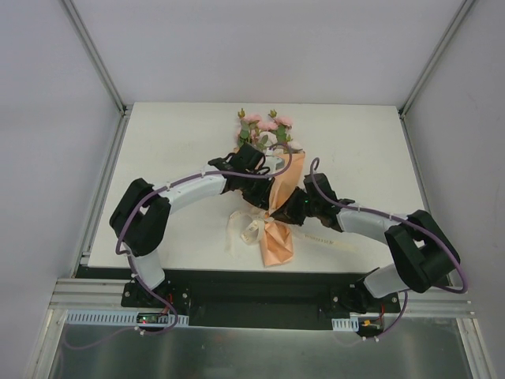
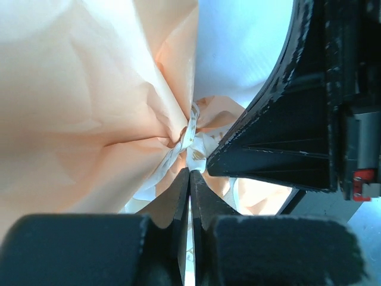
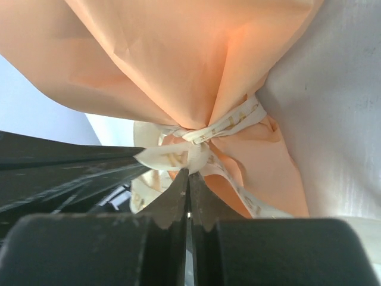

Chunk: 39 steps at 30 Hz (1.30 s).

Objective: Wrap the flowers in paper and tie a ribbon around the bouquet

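My left fingers (image 2: 175,202) and right fingers (image 3: 172,196) press together at the cream fabric ribbon (image 3: 229,125); gold lettering unreadable, white counter (image 1: 173,142) open around.

L arm (image 1: 189,189), R arm (image 1: 364,223), bouquet (image 1: 282,180) block ctr; table (image 1: 173,134) sides open.

You have the bouquet (image 1: 282,183) lying mid-bench (image 1: 173,150), with its flowers (image 1: 267,126) toward the far edge and the paper (image 1: 278,241) tail toward the near edge. The ribbon (image 1: 246,227) goes around the paper's pinched waist, and its loose loops lie on the bench just left of the tail. Your left pincer (image 2: 190,173) meets that waist from the left and your right pincer (image 3: 189,174) from the right, tips at the ribbon.
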### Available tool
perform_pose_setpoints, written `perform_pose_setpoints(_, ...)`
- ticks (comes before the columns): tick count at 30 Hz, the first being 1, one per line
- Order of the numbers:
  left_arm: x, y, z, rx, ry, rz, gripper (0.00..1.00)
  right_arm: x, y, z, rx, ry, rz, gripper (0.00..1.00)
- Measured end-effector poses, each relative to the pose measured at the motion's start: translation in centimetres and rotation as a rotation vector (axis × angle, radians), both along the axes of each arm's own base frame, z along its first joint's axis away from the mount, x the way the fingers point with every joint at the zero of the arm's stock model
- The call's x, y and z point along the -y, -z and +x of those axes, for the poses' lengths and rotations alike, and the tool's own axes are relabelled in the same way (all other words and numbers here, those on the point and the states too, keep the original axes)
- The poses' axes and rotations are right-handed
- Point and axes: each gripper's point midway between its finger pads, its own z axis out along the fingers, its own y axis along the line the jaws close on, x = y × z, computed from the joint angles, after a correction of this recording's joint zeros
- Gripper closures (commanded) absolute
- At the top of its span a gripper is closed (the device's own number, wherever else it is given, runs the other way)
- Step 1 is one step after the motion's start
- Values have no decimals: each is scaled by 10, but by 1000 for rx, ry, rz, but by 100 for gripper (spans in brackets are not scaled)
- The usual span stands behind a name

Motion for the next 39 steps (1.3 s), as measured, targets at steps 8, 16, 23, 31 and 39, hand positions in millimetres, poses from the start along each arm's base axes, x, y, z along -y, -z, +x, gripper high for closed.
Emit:
perform_pose_setpoints(8, -5, -13, 5, 26, -48, -88, 100, 11, 0, -13, 142, -175, -146, 58)
perform_pose_setpoints(16, -1, -10, 3, 6, -61, -134, 100, 23, -55, 7, 548, -408, -295, 55)
perform_pose_setpoints(23, 0, -9, 8, -15, -130, -175, 100, 18, -41, 23, 634, -469, -320, 45)
perform_pose_setpoints(31, 3, -16, 16, -58, -216, -246, 100, 4, -26, 22, 652, -448, -229, 42)
perform_pose_setpoints(39, 7, -22, 19, -72, -242, -277, 100, -11, -28, 22, 687, -449, -214, 44)
